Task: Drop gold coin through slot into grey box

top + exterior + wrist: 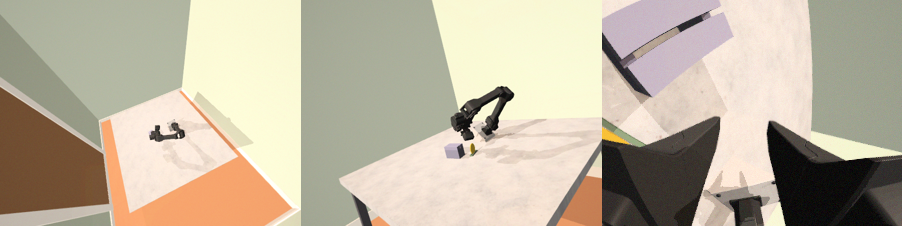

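The gold coin [472,148] stands upright in the dark-green holder [471,155]. In the wrist view, a sliver of the coin [611,137] and the holder [619,130] show at the left edge, partly hidden by the left finger. The box [452,151] [682,65] looks pale lilac-grey and stands beside the holder; its lid slot shows at the upper left of the wrist view. My gripper [744,124] is partly open, with nothing between its fingertips. It is above the table, away from the coin. Its fingers are hard to make out in the top and exterior views.
The arm's base plate [479,130] [729,194] stands behind the coin and box in the exterior view. The arm arches up from it. The pale table [139,174] [425,186] carries the arm's shadows. Walls rise beyond the table.
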